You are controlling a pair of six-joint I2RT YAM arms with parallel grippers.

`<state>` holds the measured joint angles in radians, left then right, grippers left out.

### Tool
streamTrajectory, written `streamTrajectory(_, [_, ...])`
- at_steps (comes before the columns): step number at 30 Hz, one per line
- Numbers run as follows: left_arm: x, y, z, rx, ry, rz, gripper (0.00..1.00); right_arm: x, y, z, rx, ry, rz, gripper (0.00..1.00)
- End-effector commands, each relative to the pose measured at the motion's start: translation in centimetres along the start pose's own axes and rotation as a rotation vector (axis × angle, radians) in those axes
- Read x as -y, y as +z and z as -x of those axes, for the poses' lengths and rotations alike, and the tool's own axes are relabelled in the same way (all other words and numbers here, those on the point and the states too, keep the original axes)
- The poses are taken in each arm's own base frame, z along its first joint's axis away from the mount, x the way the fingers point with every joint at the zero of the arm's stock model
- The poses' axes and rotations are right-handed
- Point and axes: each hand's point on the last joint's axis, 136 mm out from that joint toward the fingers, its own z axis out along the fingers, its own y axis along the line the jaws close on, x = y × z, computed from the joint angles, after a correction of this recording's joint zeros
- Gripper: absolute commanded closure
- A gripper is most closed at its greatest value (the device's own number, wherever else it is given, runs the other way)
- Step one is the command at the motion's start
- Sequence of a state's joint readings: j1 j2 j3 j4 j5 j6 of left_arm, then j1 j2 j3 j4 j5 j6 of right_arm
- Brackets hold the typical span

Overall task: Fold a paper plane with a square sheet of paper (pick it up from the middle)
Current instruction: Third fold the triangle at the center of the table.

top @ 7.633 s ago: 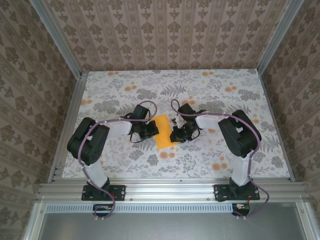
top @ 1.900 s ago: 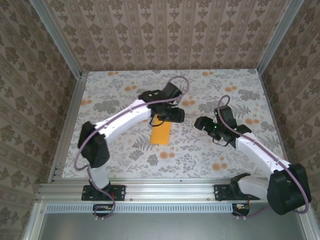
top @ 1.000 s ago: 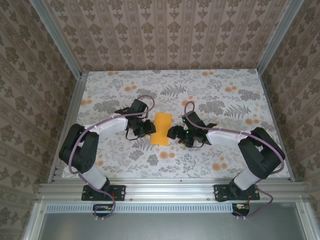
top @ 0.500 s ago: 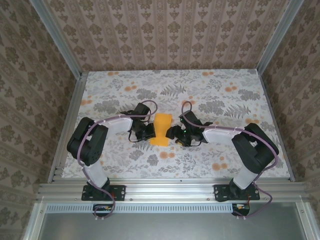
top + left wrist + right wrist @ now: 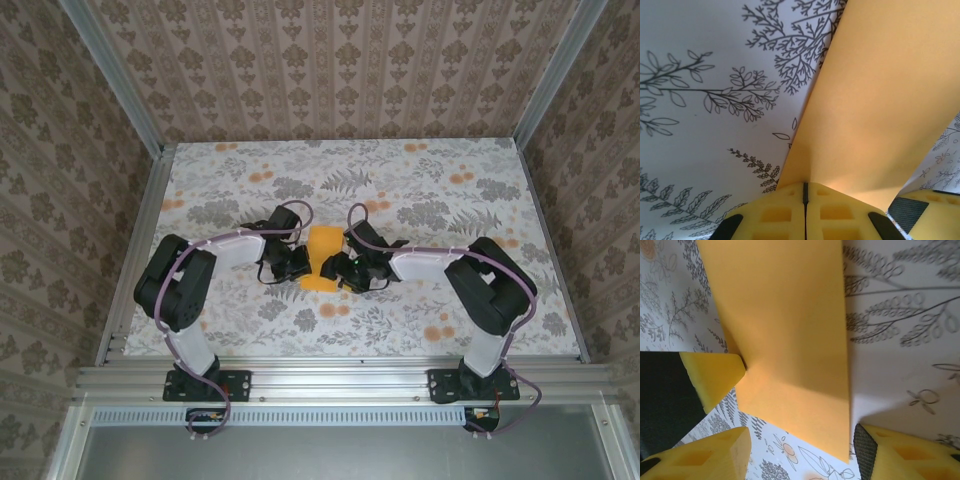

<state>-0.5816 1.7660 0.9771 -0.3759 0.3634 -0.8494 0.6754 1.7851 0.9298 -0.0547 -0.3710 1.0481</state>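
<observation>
The sheet of paper [image 5: 322, 256], folded to a narrow strip, lies at the middle of the table [image 5: 420, 310]. Its long axis runs from the arm bases toward the far wall. We find it directly between the two grippers. The left gripper [image 5: 297, 263] is clamped on the strip's left edge, pads pressed together with the paper in the seam. The right gripper [image 5: 344, 270] stands just beside the right edge, fingers apart, with the strip's near corner between them. We judge that the right arm needs only a short move leftward before closing.
</observation>
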Motion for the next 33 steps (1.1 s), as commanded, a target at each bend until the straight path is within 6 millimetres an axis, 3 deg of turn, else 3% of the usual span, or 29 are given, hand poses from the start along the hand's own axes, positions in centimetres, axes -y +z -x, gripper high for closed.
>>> streamTrajectory(1, [-2.5,1.1,-1.9,-0.071,-0.072,0.07,0.92,0.5,0.7,-1.5,-0.061,0.046,-0.043,0.41])
streamTrajectory(5, [-2.6,1.1,-2.0,-0.075,-0.077,0.072,0.92,0.2,1.1,-2.2,-0.084,0.061,-0.039,0.41])
streamTrajectory(15, [-2.9,1.1,-2.2,-0.073,-0.076,0.077,0.93,-2.8,0.9,-1.8,-0.047,0.125,0.188,0.42])
streamTrajectory(25, [-2.9,1.1,-2.1,-0.071,-0.073,0.079,0.93,-1.6,-0.6,0.0,0.089,0.117,0.237,0.45])
streamTrajectory(33, [-2.8,1.1,-2.1,-0.072,-0.066,0.081,0.93,-2.2,-1.5,1.0,0.136,0.075,0.292,0.47])
